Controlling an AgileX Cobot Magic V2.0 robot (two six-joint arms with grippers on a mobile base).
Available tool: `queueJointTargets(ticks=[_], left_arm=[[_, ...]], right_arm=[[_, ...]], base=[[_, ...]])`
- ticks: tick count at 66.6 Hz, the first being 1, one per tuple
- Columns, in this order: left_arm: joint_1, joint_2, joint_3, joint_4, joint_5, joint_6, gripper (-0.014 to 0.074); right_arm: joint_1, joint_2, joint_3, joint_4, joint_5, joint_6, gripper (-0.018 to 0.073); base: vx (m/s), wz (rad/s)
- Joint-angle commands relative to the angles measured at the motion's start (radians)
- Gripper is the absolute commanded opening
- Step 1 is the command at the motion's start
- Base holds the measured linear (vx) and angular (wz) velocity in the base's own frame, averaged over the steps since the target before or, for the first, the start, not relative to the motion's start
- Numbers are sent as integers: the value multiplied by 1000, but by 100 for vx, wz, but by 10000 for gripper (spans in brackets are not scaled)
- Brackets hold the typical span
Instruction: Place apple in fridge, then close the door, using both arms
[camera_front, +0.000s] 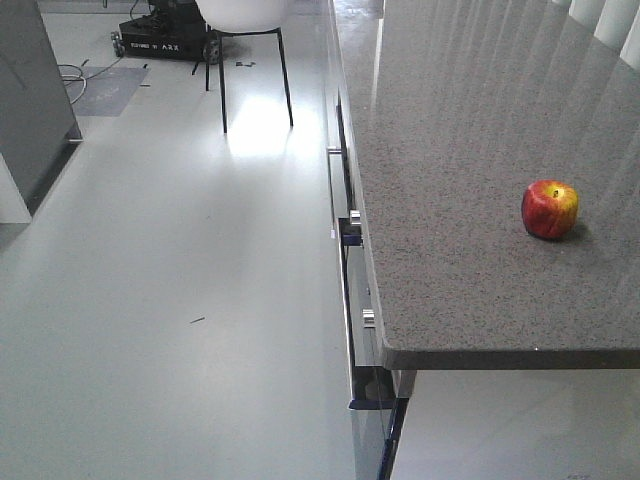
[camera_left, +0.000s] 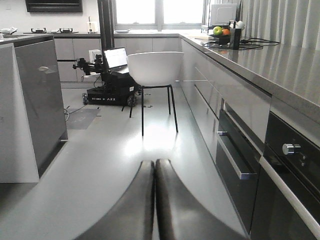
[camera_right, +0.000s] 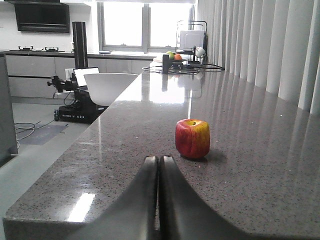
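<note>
Apple (camera_front: 550, 209), red with yellow patches, stem dimple up, standing upright on counter (camera_front: 470, 120), toward the counter's near end and its curtain side, well in from the front edge.

Right gripper (camera_right: 159, 160): just short of the counter's near end, a little above top height, aimed along the counter top. Fingers (camera_right: 175, 205) pressed flat together, nothing between them. Apple ahead of the tips and slightly to the right, apart from them.

Left gripper (camera_left: 154, 163): off the counter, high over the floor (camera_left: 100, 165) beside the counter's front face. Fingers (camera_left: 132, 205) likewise closed against each other, gripping nothing.

Counter: long, glossy, grey speckled stone top. On the front face below the top: drawer fronts with metal bar handles (camera_left: 232, 162), then dark oven (camera_left: 290, 200) with round knob (camera_left: 291, 148).

At the counter's far end: fruit bowl (camera_right: 172, 56) with green and orange fruit, black cables (camera_left: 260, 42), white appliance (camera_right: 190, 39).

Along the counter's back side: pale pleated curtains (camera_right: 260, 45).

In the aisle before the counter's front: white shell chair (camera_left: 155, 67) on thin black legs. Beyond it, black wheeled base (camera_left: 110, 95) bearing open laptop (camera_left: 116, 57).

Across the aisle from the counter: tall glossy grey cabinet block (camera_left: 40, 100); whether fridge or other furniture, cannot tell.
</note>
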Motion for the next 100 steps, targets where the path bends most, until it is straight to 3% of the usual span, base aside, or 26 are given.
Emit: queueJointTargets(ticks=[1,48,61,77,84,100], left_arm=[[4,-14,11,0,-70,-5,-6],[4,-14,11,0,-70,-5,-6],[4,-14,11,0,-70,-5,-6],[4,-14,11,0,-70,-5,-6],[4,-14,11,0,-70,-5,-6],[4,-14,11,0,-70,-5,-6]], right_arm=[[-3,-6,9,-9,-71,-3,-3],[-3,-6,9,-9,-71,-3,-3],[-4,-6,9,-13,-126,-3,-3],[-4,-6,7,84,-177,3,-3],[-4,16,-41,134,-95,-1,-3],[-4,228,-351,103,245,-46,-3]], base=[[0,0],[0,0],[0,0],[0,0],[0,0],[0,0]])
